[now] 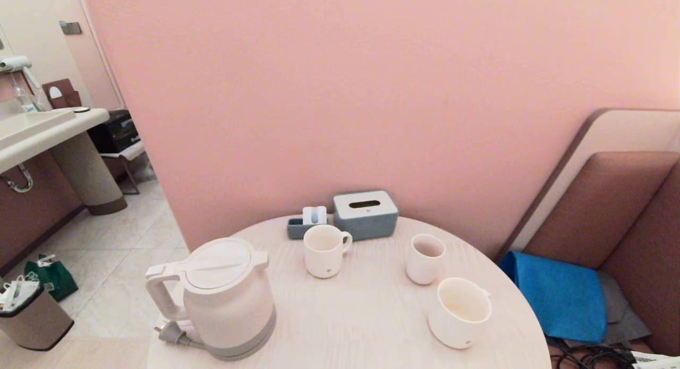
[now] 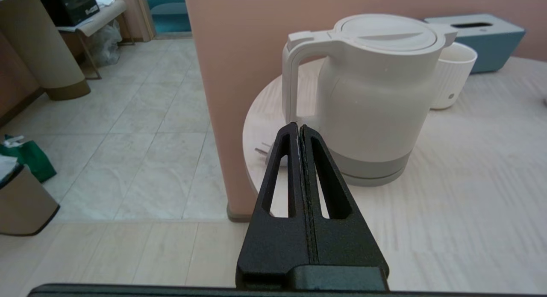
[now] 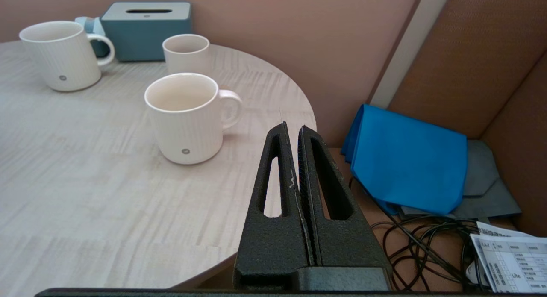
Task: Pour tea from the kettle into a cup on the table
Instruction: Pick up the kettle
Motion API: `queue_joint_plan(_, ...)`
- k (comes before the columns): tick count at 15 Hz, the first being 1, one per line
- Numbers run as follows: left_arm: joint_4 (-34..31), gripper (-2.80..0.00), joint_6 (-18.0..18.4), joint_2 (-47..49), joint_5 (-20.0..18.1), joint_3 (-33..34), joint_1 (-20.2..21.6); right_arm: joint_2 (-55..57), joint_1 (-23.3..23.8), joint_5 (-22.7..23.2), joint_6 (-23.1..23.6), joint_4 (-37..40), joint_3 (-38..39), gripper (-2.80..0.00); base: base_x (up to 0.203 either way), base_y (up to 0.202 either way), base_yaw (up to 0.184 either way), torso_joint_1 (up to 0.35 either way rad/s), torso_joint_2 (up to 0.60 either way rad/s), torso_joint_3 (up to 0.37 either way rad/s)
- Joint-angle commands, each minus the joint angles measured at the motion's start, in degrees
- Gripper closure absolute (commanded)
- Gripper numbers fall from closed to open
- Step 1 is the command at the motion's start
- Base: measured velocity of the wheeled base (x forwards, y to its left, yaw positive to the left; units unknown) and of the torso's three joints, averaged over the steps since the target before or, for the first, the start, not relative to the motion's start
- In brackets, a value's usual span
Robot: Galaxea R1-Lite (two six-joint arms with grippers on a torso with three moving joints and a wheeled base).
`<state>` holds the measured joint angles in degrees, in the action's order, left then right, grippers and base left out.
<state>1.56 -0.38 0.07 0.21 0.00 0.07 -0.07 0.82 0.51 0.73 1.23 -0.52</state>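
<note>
While kettle (image 1: 226, 297) stands, three cups wait

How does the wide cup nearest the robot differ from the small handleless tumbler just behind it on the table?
The wide cup has a side handle and a grey dot near its base; the tumbler has no handle and no dot that shows. The wide cup is broader across the mouth; the tumbler is narrower and smaller. The wide cup stands nearer the table's near right edge, the tumbler farther in. Both are cream-white, upright and apart.

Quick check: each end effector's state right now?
Left end effector: closed, holding nothing, short of the kettle.
Right end effector: closed, holding nothing, near the cup.
</note>
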Motion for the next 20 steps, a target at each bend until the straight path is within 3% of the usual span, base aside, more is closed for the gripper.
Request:
queue_joint_plan(1, -0.46, 0.0, 0.1, 0.01, 0.19, 0.0, 0.01, 0.07, -0.03, 0.02, 0.07, 0.0, 0.0, 0.0, 0.0, 0.0, 0.0, 0.0, 0.0, 0.0)
queue_joint_plan(3, -0.68, 0.0, 0.83, 1.05, 0.15, -1.34, 0.01, 0.07, -0.01, 0.02, 0.06, 0.0, 0.0, 0.0, 0.0, 0.0, 0.0, 0.0, 0.0, 0.0)
queue_joint_plan(6, -1.38, 0.0, -0.05, 11.61, 0.08, -12.21, 0.06, 0.07, 0.0, 0.02, 0.04, 0.0, 0.0, 0.0, 0.0, 0.0, 0.0, 0.0, 0.0, 0.0)
queue_joint_plan(9, -1.8, 0.0, -3.66, 28.52, -0.12, -26.02, 0.03, 0.07, 0.01, 0.02, 0.02, 0.0, 0.0, 0.0, 0.0, 0.0, 0.0, 0.0, 0.0, 0.0)
queue_joint_plan(11, -3.72, 0.0, -6.3, 40.36, -0.2, -31.8, 0.02, 0.07, 0.05, 0.02, 0.01, 0.0, 0.0, 0.0, 0.0, 0.0, 0.0, 0.0, 0.0, 0.0)
queue_joint_plan(14, -12.0, 0.0, -11.74, 58.37, -0.13, -38.86, 0.02, 0.07, -0.03, 0.02, 0.06, 0.0, 0.0, 0.0, 0.0, 0.0, 0.0, 0.0, 0.0, 0.0)
queue_joint_plan(17, -20.3, 0.0, -18.2, 68.31, -0.23, -41.95, 0.04, 0.07, 0.06, 0.02, 0.04, 0.0, 0.0, 0.0, 0.0, 0.0, 0.0, 0.0, 0.0, 0.0)
queue_joint_plan(20, -21.34, 0.0, -22.79, 71.67, -0.23, -39.43, 0.02, 0.07, -0.03, 0.02, 0.07, 0.0, 0.0, 0.0, 0.0, 0.0, 0.0, 0.0, 0.0, 0.0)
